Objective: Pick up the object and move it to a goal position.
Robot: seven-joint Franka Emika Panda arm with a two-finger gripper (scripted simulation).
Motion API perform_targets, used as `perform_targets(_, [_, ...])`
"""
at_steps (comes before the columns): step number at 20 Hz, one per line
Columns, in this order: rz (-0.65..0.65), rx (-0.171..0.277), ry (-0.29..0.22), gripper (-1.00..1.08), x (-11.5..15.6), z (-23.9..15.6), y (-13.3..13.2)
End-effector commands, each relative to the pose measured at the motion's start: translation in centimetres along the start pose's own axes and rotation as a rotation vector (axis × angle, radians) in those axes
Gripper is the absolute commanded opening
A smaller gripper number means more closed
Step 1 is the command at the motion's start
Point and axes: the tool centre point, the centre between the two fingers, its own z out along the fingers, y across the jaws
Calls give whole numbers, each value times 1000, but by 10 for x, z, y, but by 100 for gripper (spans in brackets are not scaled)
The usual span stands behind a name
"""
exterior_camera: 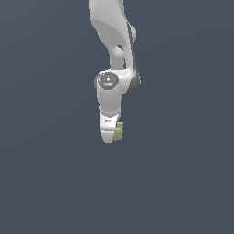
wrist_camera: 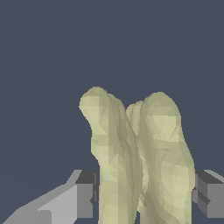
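The object (wrist_camera: 140, 157) is a lumpy pale olive-yellow chunk with two ridged lobes. In the wrist view it stands between my two grey fingers (wrist_camera: 85, 194), which press against its sides. In the exterior view only a small part of the object (exterior_camera: 119, 131) shows, beside the white hand of the arm; the fingers are hidden there behind the hand. My gripper (wrist_camera: 142, 197) is shut on the object. Whether the object rests on the ground or is lifted cannot be told.
The white arm (exterior_camera: 112, 55) comes down from the top of the exterior view. A plain dark blue-grey surface (exterior_camera: 45, 183) fills the rest of both views.
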Motion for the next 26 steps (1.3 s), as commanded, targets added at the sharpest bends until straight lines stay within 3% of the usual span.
perform_targets(1, [0, -1, 0, -100, -3, -2, 5])
perform_targets(26, [1, 2, 0, -100, -72, -48, 122])
